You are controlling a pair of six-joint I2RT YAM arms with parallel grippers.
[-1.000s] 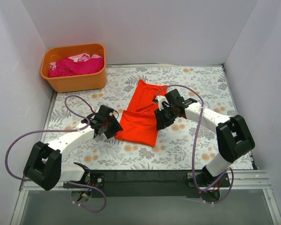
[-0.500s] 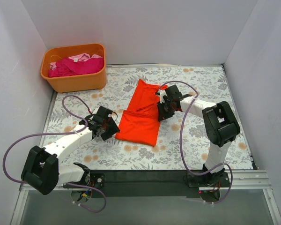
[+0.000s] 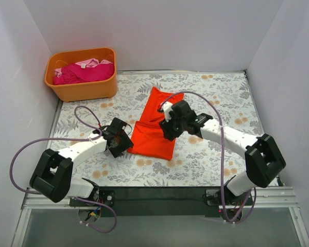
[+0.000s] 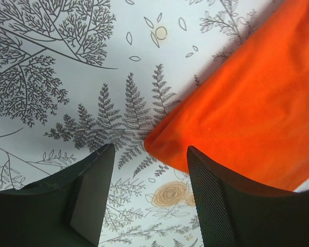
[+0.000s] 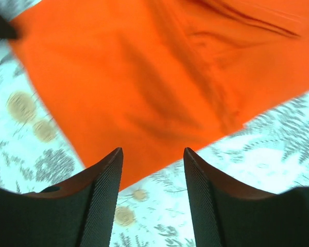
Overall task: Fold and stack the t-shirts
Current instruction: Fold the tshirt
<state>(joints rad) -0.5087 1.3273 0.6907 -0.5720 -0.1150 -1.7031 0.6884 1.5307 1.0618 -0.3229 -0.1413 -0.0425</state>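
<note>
Basically, the layout: one orange-red tee (image 3: 153, 129) on the floral-print table (image 3: 216, 154), both arms reaching in at it, the other shirts off in a tub.
Orange-red tee: middle of the top view, lying flat and partly folded. A narrower bit points to the upper right with a wider slab below it. Some creases show in the right wrist view.
Left gripper (image 3: 125, 146): at the tee's left edge, low over the table. Fingers are spread wide, and in its wrist view a corner of the tee pokes in right between the tips. Not pinching anything, and I can't tell if it touches the cloth.
Right gripper (image 3: 166, 127): over the right half of the tee, about centre frame. Fingers are parted too, with orange fabric filling the gap beyond them and nothing clamped. That wrist view is a bit blurry.
Orange tub (image 3: 82, 90): upper left of the top view, well away from both grippers.
Magenta tee (image 3: 85, 72): bunched up inside the tub, takes up most of it.
Pale pink tee (image 3: 87, 63): just a bit peeking out behind the magenta one, at the tub's back wall.
</note>
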